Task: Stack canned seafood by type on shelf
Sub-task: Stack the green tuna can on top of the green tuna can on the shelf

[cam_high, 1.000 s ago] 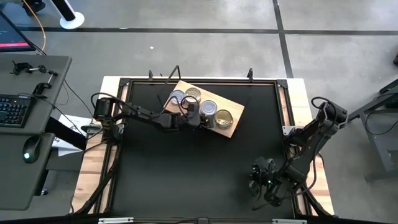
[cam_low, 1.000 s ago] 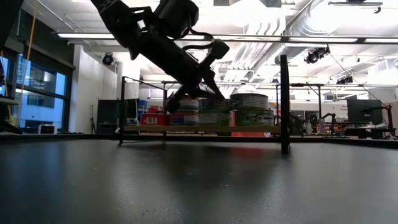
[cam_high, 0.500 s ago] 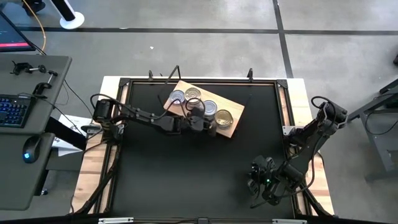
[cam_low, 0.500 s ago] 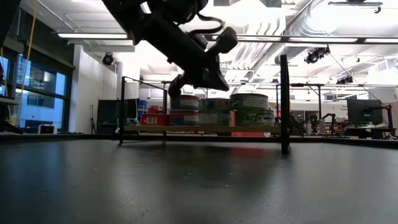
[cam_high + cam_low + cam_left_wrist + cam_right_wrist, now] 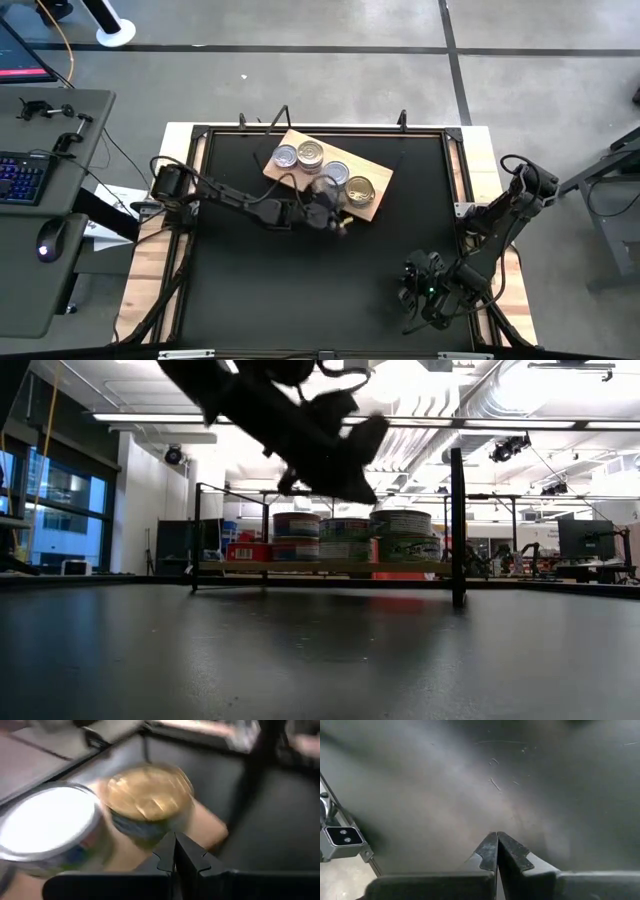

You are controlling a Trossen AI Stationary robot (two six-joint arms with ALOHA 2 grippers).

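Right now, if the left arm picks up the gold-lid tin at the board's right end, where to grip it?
Probably by the side wall of the gold-lid tin, coming from above, fingers spread across the round rim. It stands upright on the board, with a silver-lid tin close beside it.

The high camera looked straight down on the whole table (image 5: 250, 290). The low camera looked level across it. Both saw the shelf (image 5: 370, 208) and tins (image 5: 348, 538). Wrist cameras sat close.
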